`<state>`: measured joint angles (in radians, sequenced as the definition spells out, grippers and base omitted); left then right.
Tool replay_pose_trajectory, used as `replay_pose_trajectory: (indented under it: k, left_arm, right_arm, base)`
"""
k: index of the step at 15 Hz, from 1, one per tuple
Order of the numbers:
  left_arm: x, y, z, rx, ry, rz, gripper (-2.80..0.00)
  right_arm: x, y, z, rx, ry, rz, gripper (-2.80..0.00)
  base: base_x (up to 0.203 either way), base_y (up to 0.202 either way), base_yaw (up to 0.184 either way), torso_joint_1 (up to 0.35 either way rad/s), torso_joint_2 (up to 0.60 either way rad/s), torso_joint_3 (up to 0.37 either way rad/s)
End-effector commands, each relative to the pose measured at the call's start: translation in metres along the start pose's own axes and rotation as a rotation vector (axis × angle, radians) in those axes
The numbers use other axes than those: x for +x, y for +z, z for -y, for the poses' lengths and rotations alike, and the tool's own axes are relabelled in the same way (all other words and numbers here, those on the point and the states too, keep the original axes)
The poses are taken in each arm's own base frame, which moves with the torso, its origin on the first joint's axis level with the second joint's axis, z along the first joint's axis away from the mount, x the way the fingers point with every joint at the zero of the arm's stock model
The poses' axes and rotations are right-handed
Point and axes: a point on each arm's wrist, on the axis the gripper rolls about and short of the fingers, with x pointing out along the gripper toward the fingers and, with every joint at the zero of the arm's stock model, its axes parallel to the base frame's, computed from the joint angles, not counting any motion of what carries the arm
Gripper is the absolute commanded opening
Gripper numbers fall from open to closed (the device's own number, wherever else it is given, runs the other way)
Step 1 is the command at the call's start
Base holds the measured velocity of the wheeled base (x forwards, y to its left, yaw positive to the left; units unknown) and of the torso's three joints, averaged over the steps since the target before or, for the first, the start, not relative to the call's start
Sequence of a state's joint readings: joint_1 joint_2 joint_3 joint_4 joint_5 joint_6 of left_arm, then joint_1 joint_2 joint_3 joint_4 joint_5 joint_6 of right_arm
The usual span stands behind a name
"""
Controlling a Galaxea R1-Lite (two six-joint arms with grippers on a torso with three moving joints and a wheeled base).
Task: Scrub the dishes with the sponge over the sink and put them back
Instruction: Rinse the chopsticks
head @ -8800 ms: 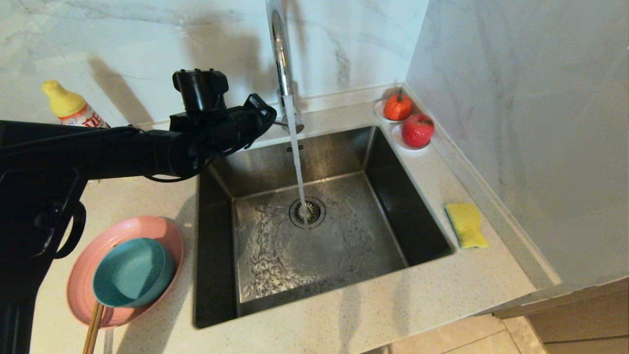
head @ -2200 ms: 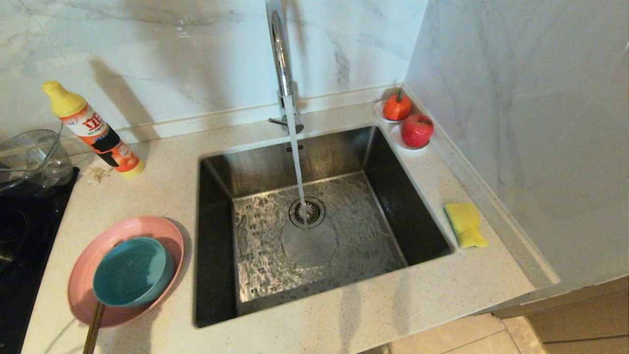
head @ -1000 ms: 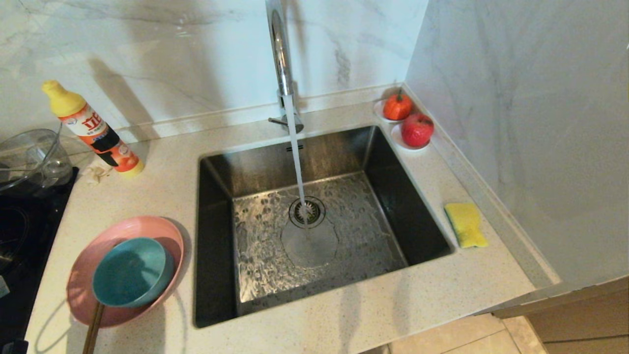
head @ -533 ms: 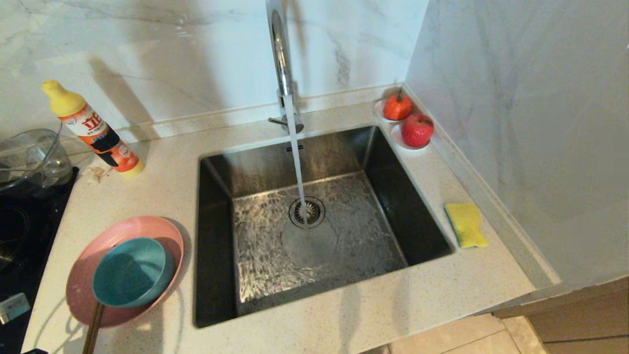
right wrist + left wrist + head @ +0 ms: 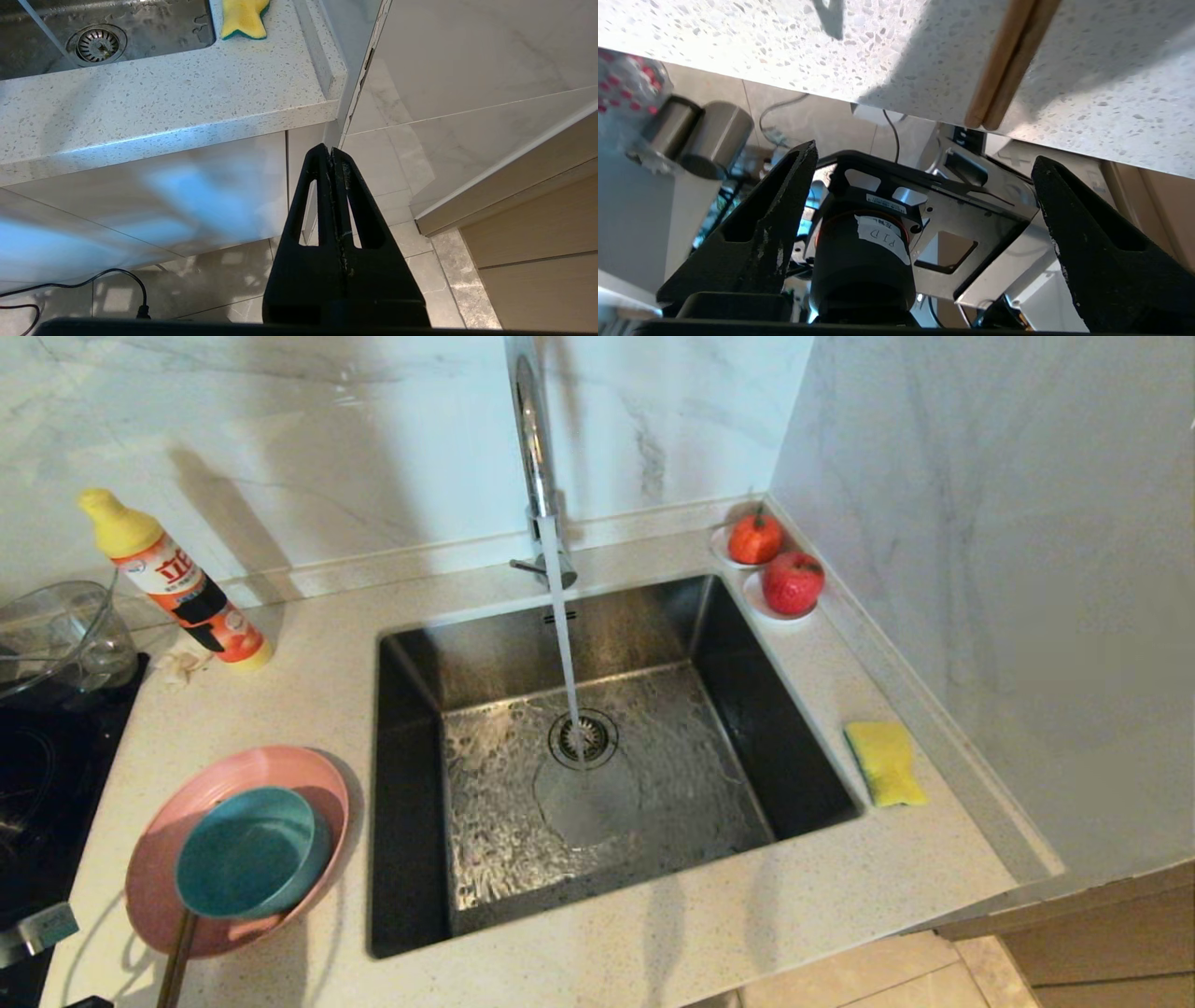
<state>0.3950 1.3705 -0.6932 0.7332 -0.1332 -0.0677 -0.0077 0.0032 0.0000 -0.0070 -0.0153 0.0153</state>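
The pink plate (image 5: 271,767) lies on the counter left of the sink (image 5: 747,709), with the teal bowl (image 5: 247,851) inside it. Wooden chopsticks (image 5: 177,961) poke out from under the bowl toward the counter's front edge. The yellow sponge (image 5: 885,763) lies on the counter right of the sink. Water runs from the chrome faucet (image 5: 532,439) onto the drain. My left gripper (image 5: 924,151) is open and empty, low beside the counter's front edge near the ends of the chopsticks (image 5: 1008,65). My right gripper (image 5: 331,151) is shut and empty, parked below the counter front, with the sponge (image 5: 244,18) beyond it.
A detergent bottle (image 5: 177,583) and a clear glass bowl (image 5: 56,635) stand at the back left by a black cooktop (image 5: 37,775). Two red fruits (image 5: 794,583) sit on saucers at the sink's back right corner. A wall closes the right side.
A grey part of my left arm has come into view at the lower left edge and moved down. The dishes and sponge have not moved; water keeps running.
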Motion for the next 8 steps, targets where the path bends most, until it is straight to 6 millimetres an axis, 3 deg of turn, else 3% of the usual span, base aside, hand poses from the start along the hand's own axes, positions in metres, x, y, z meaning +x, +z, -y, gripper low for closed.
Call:
replay_pose_trajectory:
  k: [1,8]
  left_arm:
    - [0.006,0.002,-0.001,-0.024,-0.001,-0.044,0.0]
    - [0.017,0.003,0.0,-0.075,-0.046,-0.112,0.0]
  right_arm:
    - [0.0,0.0,0.0,0.0,0.0,0.0,-2.8]
    - [0.0,0.0,0.0,0.0,0.0,0.001,-2.8]
  base:
    - [0.0,0.0,0.0,0.0,0.0,0.0]
    - [0.0,0.0,0.0,0.0,0.0,0.0]
